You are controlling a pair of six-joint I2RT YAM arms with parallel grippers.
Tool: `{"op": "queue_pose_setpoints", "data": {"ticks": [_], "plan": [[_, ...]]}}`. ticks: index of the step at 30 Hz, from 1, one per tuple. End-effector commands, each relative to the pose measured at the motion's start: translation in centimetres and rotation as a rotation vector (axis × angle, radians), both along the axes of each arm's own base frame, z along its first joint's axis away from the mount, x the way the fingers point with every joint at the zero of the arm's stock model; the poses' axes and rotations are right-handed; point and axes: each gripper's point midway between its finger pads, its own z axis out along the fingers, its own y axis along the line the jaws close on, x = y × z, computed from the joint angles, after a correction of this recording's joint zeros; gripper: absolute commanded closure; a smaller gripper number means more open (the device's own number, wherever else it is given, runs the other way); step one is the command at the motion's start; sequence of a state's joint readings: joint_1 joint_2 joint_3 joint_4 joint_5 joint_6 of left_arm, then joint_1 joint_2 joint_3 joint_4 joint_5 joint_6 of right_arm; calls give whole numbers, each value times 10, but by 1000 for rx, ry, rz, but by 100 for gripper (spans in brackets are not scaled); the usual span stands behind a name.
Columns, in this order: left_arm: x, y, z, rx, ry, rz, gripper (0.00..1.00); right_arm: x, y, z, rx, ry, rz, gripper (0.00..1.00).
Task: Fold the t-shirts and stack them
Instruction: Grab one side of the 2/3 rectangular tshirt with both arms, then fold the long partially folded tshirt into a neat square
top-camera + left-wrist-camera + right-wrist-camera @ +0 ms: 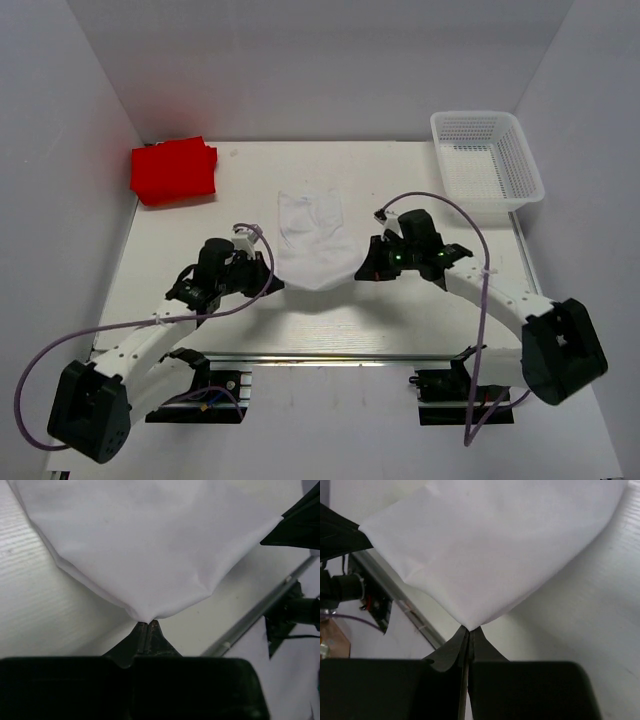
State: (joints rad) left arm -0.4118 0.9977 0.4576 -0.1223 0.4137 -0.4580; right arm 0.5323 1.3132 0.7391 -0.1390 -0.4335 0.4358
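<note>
White table [420, 170], boxed in by plain white walls [330, 70] at the back and on both sides. Along the near edge, a metal rail [340, 357] just ahead of the two arm bases.

Well beyond the right pincer [469, 630] and out to its right, a white mesh basket [500, 205] at the table's far corner, with only its own mesh floor showing inside. Well beyond the left pincer [148, 626] and off to its left, at the opposite far corner, the red t-shirt [174, 170] – a folded, slightly rumpled block lying flat.

Between the two pincers, the white t-shirt [312, 240], spreading away from them toward the table's middle. Near edge sagging in a shallow curve from one pincer to the other, with a soft shadow on the table under it.

Left arm [150, 340] and right arm [500, 290] both reaching forward from the near edge, elbows out, wrists turned in toward each other. Left pincer closed tight on one near corner of the white t-shirt – cloth drawn to a point right at the fingertips. Right pincer likewise pressed together on the other near corner, fabric fanning out from its tips. Purple cables [480, 250] looping loosely along each arm.
</note>
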Motion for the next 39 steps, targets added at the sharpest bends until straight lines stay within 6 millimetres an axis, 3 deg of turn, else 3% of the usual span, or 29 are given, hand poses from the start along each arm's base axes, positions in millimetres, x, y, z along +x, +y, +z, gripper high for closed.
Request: {"op": "queue_pose_setpoints", "data": {"ticks": [1, 5, 10, 14, 18, 20, 24, 28, 29, 32, 33, 34, 36, 37, 38, 39], "plan": [[-29, -5, 24, -51, 87, -46, 100, -28, 0, 32, 41, 10, 103, 100], [-30, -5, 75, -98, 22, -37, 100, -36, 1, 74, 95, -28, 145, 100], [-16, 1, 101, -90, -39, 33, 100, -28, 5, 95, 123, -47, 142, 100], [9, 7, 114, -66, -66, 136, 100, -9, 9, 104, 134, -56, 115, 100], [35, 20, 113, -29, -66, 257, 100, 12, 16, 106, 208, -32, 111, 100], [50, 26, 113, 2, -70, 322, 100, 13, 20, 113, 287, 7, 145, 100], [71, 34, 113, 44, -89, 398, 100, 27, 24, 109, 375, 78, 174, 100], [98, 34, 117, 64, -103, 459, 100, 61, 21, 114, 400, 24, 139, 100], [107, 39, 108, 95, -86, 490, 100, 69, 21, 108, 390, 34, 126, 100], [128, 36, 114, 116, -121, 499, 100, 96, 13, 100, 341, 0, 64, 100], [136, 33, 104, 131, -100, 497, 100, 102, 10, 98, 330, -2, 49, 100], [145, 36, 108, 134, -107, 517, 100, 114, 9, 103, 331, -22, 52, 100], [157, 33, 107, 151, -124, 513, 100, 124, 9, 87, 323, 18, 43, 100], [166, 32, 103, 165, -114, 521, 100, 133, 9, 94, 337, 4, 51, 100], [172, 35, 100, 177, -111, 526, 100, 140, 9, 77, 333, 47, 43, 100], [180, 36, 104, 174, -116, 536, 100, 145, 11, 81, 349, 44, 59, 100]]}}
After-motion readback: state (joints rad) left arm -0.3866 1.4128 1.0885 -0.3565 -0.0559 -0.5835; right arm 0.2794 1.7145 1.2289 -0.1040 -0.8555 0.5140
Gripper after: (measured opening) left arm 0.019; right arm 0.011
